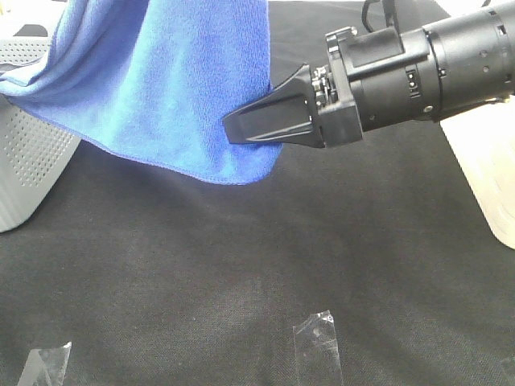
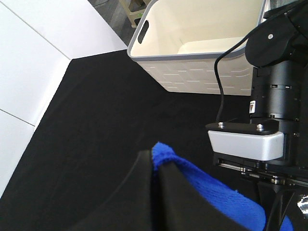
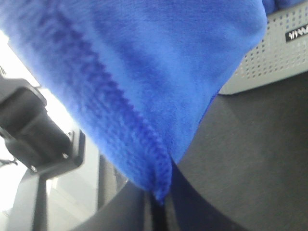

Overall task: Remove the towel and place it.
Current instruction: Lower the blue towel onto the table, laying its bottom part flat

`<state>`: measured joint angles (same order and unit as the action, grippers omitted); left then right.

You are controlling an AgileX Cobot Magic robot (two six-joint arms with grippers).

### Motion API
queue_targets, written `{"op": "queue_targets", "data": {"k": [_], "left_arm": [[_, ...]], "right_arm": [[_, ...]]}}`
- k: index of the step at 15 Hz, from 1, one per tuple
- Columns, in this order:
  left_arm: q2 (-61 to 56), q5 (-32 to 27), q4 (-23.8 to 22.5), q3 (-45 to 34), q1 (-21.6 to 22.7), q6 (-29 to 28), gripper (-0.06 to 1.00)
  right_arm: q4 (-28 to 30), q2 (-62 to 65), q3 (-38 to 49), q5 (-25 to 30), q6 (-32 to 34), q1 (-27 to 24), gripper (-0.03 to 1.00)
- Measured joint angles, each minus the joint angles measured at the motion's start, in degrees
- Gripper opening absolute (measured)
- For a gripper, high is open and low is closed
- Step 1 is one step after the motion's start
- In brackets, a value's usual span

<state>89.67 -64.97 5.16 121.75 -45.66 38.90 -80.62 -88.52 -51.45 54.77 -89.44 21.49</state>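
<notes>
High view: the towel (image 1: pixel 161 80) hung above the black bench (image 1: pixel 201 265), slanting from top left down to a rounded lower corner near centre. Its top ran out of frame, so the long axis could not be told. Its left part lay over a grey perforated basket (image 1: pixel 24 161). The right claw (image 1: pixel 241 127) reached in from the right, closed at the towel's right edge. Cream basket (image 1: pixel 491 177) at far right, well apart. Tape strips (image 1: pixel 318 346) lay on open bench in front.

Left wrist view: left claw (image 2: pixel 155 163) pinched shut on a towel fold, right arm (image 2: pixel 274 96) just beside, cream basket beyond across open bench.

Right wrist view: the towel filled much of the frame, its stitched hem running into the closed right claw, grey basket behind
</notes>
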Motion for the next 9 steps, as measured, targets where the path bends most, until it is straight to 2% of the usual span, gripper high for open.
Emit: {"op": "queue_targets", "data": {"k": [3,5,6,7,9], "left_arm": [[0.00,-0.40,-0.52,-0.23,0.00,0.00,0.00],[0.00,-0.17,-2.52,-2.35,0.00,0.00,0.00],[0.00,-0.29,-3.67,-3.95,0.00,0.00,0.00],[0.06,-0.34,-4.35,-5.27,0.00,-0.06,0.00],[0.06,0.92,-5.16,-6.59,0.00,-0.23,0.00]], "right_arm": [[2.69,1.55,-1.03,-2.06,9.63,0.00,0.03],[10.37,4.87,-3.72,-7.91,22.52,0.00,0.03],[17.13,6.88,-5.84,-10.37,30.54,0.00,0.03],[26.99,8.48,-9.00,-11.06,39.99,0.00,0.03],[48.07,9.97,-16.44,-8.19,57.47,0.00,0.03]]}}
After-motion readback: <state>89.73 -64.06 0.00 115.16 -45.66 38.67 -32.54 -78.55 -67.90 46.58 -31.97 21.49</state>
